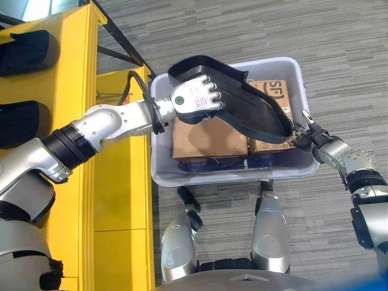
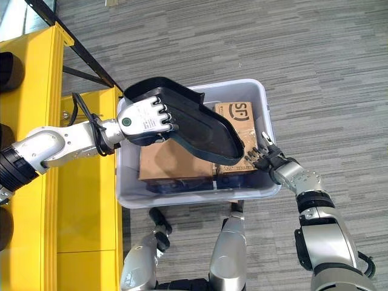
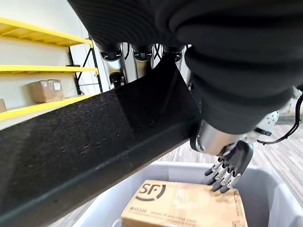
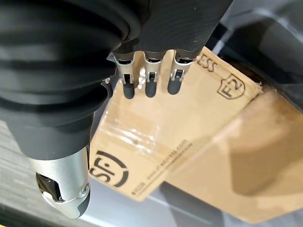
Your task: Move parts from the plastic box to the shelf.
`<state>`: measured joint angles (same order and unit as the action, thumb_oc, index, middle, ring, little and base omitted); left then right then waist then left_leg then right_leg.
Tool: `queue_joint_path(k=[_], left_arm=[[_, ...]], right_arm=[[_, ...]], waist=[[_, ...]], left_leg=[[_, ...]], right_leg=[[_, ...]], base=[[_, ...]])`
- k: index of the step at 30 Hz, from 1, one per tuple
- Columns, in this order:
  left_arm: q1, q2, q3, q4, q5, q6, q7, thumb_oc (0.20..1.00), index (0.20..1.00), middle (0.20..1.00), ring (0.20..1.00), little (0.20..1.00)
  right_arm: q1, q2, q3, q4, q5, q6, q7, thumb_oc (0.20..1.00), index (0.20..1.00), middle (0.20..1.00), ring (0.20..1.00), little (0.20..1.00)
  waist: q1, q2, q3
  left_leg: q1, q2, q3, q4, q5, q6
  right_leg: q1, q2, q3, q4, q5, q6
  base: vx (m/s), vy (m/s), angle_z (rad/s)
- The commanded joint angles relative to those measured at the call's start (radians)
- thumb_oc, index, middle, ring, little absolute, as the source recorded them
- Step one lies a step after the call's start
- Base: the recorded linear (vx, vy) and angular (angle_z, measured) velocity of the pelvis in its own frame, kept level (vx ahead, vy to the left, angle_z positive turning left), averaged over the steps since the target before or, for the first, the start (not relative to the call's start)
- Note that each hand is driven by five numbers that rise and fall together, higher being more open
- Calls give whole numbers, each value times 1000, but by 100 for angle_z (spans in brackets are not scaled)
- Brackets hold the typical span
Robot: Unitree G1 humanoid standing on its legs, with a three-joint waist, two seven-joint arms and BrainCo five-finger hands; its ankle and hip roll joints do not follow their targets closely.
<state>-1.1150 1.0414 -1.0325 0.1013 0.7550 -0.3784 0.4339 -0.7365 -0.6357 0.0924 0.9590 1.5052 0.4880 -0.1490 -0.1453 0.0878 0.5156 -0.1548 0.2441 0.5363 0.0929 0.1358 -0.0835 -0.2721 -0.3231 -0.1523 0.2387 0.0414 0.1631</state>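
A long black shell-shaped part [image 1: 242, 103] hangs tilted above the grey plastic box [image 1: 291, 63]. My left hand [image 1: 197, 97] is shut on its upper end, fingers curled over the rim. In the left wrist view the part [image 3: 94, 137] runs across as a dark bar. My right hand [image 1: 309, 138] sits at the part's lower end by the box's right rim. Its fingers [image 4: 149, 75] are straight over a cardboard box [image 4: 156, 137] and hold nothing.
Two cardboard boxes [image 1: 206, 142] [image 1: 276, 91] lie inside the plastic box on dark parts. The yellow shelf [image 1: 73, 73] stands close on the left with three black parts [image 1: 27, 51] [image 1: 21, 121] on it. Grey carpet surrounds the plastic box.
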Motion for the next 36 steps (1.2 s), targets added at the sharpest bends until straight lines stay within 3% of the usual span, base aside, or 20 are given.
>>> queue_joint_path(k=[1, 10, 16, 22, 25, 28, 33, 35, 36], left_arm=[[-3, 55, 51, -88, -74, -4, 37, 200, 200, 200, 200, 200], [-10, 70, 48, -129, -120, 38, -10, 200, 200, 200, 200, 200], [75, 68, 95, -103, -156, 174, -53, 200, 200, 200, 200, 200], [196, 8, 175, -38, -155, 206, 25, 200, 200, 200, 200, 200], [272, -50, 220, 41, -184, 257, 69, 200, 200, 200, 200, 200], [336, -136, 273, 136, -164, 234, 149, 200, 200, 200, 200, 200], [389, -221, 329, 201, -162, 234, 188, 200, 200, 200, 200, 200], [388, -234, 340, 207, -196, 216, 207, 200, 200, 200, 200, 200], [382, -254, 355, 219, -174, 175, 239, 200, 200, 200, 200, 200]], right_arm=[[-64, -16, -14, 20, -26, 26, 19, 1000, 1000, 1000, 1000, 1000], [-98, -49, -14, 112, -74, 59, 104, 1000, 1000, 1000, 1000, 1000], [-35, -14, 18, 4, -80, 41, 175, 1000, 1000, 1000, 1000, 1000], [58, 69, 44, -160, -42, 19, 182, 1000, 1000, 1000, 1000, 1000], [93, 117, 64, -243, -25, -31, 162, 1000, 1000, 1000, 1000, 1000], [115, 159, 91, -315, -40, -54, 153, 1000, 1000, 1000, 1000, 1000], [126, 181, 98, -353, -18, -81, 130, 1000, 1000, 1000, 1000, 1000], [126, 187, 103, -365, -25, -69, 134, 1000, 1000, 1000, 1000, 1000], [132, 200, 109, -383, -11, -55, 125, 1000, 1000, 1000, 1000, 1000]], waist=[[28, -16, -23], [39, -8, -31], [30, -12, -32], [20, -30, -33], [14, -41, -34], [13, -56, -38], [20, -72, -45], [21, -75, -46], [21, -78, -47]], left_leg=[[29, 37, -25, 109, -168, -51], [39, 31, -28, 94, -161, -52], [47, 35, -19, 87, -157, -52], [50, 43, -15, 78, -151, -54], [52, 48, -17, 72, -147, -56], [47, 54, -22, 70, -142, -57], [41, 61, -41, 74, -138, -59], [39, 61, -44, 74, -138, -59], [39, 62, -47, 75, -138, -58]], right_leg=[[-16, 18, -47, 81, -103, -17], [-8, 16, -49, 66, -94, -11], [-7, 18, -45, 70, -98, -12], [-7, 26, -40, 58, -91, -13], [-6, 36, -37, 48, -86, -15], [-11, 47, -33, 47, -86, -18], [-5, 60, -36, 42, -84, -21], [-6, 63, -36, 43, -85, -22], [-5, 66, -36, 46, -88, -23]], base=[[0, 0, 0], [0, 0, 0], [0, 0, 0], [-21, -40, -1], [-32, -53, -2], [-30, -63, -3], [-22, -80, -6], [-17, -55, -1], [-13, -48, 0]])
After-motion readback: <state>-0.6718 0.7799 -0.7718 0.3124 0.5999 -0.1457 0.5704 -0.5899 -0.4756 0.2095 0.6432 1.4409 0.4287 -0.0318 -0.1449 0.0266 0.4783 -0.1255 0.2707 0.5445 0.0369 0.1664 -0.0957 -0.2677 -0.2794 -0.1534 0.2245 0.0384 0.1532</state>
